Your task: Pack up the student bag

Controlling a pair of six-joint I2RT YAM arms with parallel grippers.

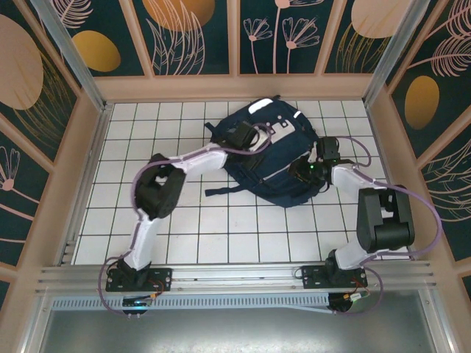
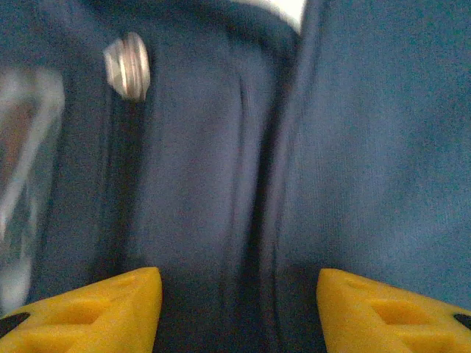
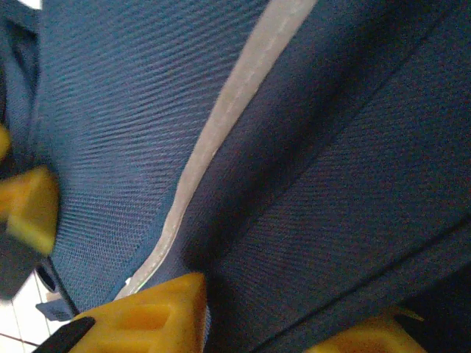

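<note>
The student bag [image 1: 274, 158] lies flat toward the far middle of the white gridded table [image 1: 176, 220], with squares of bare table on every side of it but the far one and one dark strap [image 1: 221, 191] trailing off its near left corner onto the tiles. Both arms crowd it. The left pincer [image 1: 243, 132] sits over the bag's upper left part. From the wrist its yellow fingertips [image 2: 110, 309] stand well apart, jaws open, with a ridge of navy fabric running down between them and a silver snap [image 2: 126, 66] just beyond on the cloth. The right pincer [image 1: 304, 170] presses in at the bag's right flank. In its own view a fold of navy cloth beside a grey-white stripe [image 3: 213, 147] fills the gap between the fingers, and I cannot tell whether they pinch that fold or merely straddle it. A yellow block [image 3: 26, 209] shows at the left edge there, and what it belongs to is unclear. Wood-framed walls [image 1: 191, 37] with leaf-patterned panels hem the table on three sides, a metal rail [image 1: 235, 276] carries the arm bases along the near edge, and a purple cable [image 1: 434, 228] loops out from the right arm.
</note>
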